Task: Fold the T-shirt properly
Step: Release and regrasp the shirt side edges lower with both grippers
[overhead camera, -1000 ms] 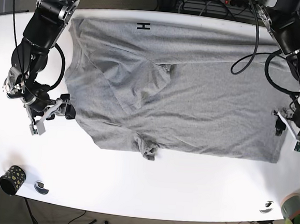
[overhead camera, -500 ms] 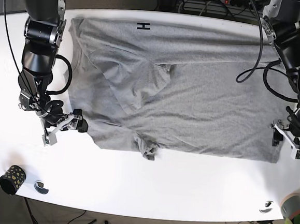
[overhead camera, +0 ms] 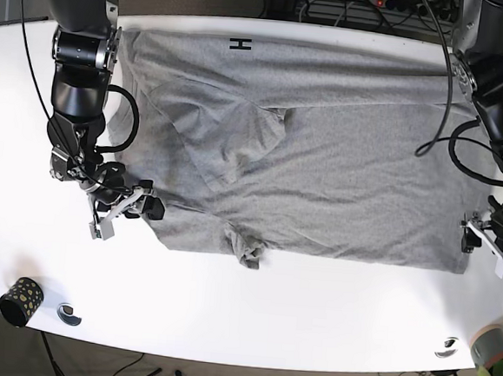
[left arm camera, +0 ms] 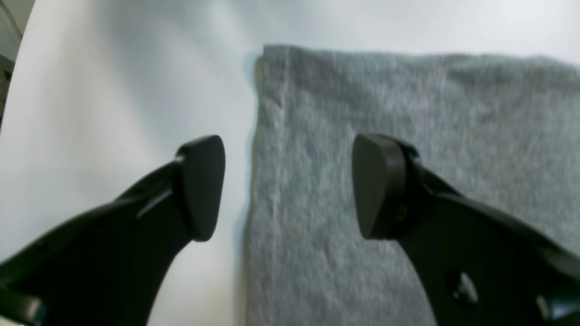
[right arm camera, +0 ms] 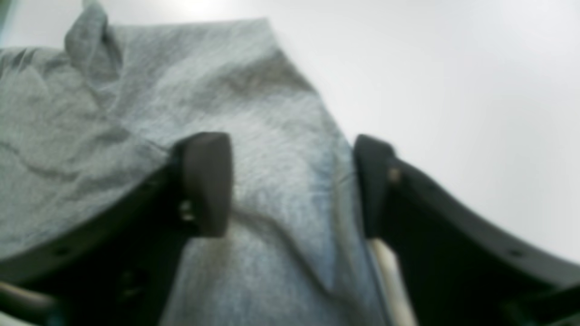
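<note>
- The left gripper is held open, nothing grasped; the hem edge of the shirt is seen running straight between its 2 pads, one pad over the bare table, the other over cloth.
- The right gripper is likewise spread and empty; the shirt's side edge passes between its pads, cloth lying under and ahead of it, with a small bunched sleeve tip farther ahead.
- In the base view the shirt is seen spread flat, its long axis running from one gripper to the other, with 1 sleeve folded inward across the chest.
- Each gripper is placed at the near corner of its own end, so a 2-arm pinch and a lift away toward the far long edge is judged to be the coming move.
</note>
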